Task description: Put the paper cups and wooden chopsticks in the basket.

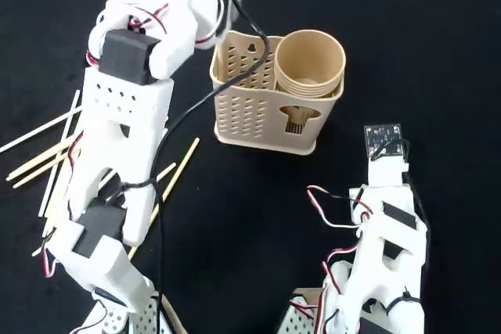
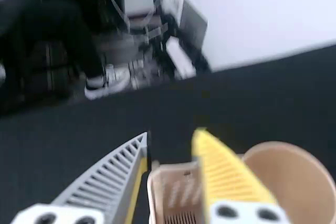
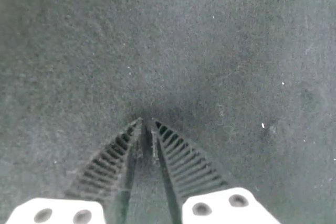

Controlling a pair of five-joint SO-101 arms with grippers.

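- Left gripper point(image 2: 172, 135): stands partly open, with the grey finger point(image 2: 113, 179) and the yellow finger point(image 2: 226, 177) a little apart.
- Hangs over the basket point(image 1: 258, 99) at its 11 o'clock corner in the high view. Frames that corner's rim in the gap between the fingers in the left wrist view. Grips nothing that can be made out, and cannot be judged as touching the rim or clear of it.
- Right gripper point(image 3: 148, 124): sits pressed shut, with only a thin slit left between the ribbed fingers and nothing in it. Points down at the black cloth point(image 1: 438, 52).
- Right arm point(image 1: 387, 232): rests folded at about 5 o'clock from the basket, well apart from it.
- Basket: stands upright on the cloth, a little toward 12 o'clock from the table's middle. Looks beige, with slotted walls and a cut-out in the near side.
- Paper cups point(image 1: 309, 56): sit nested in one stack, mouth up, in the 3 o'clock end of the basket. Rise above its rim and look plain tan.
- Chopsticks point(image 1: 185, 162): lie flat on the cloth outside the basket, scattered from 7 to 9 o'clock of it and partly hidden under the left arm point(image 1: 117, 138). Look thin, pale and wooden, with the nearest one slanting at 7 o'clock near the basket without touching it.
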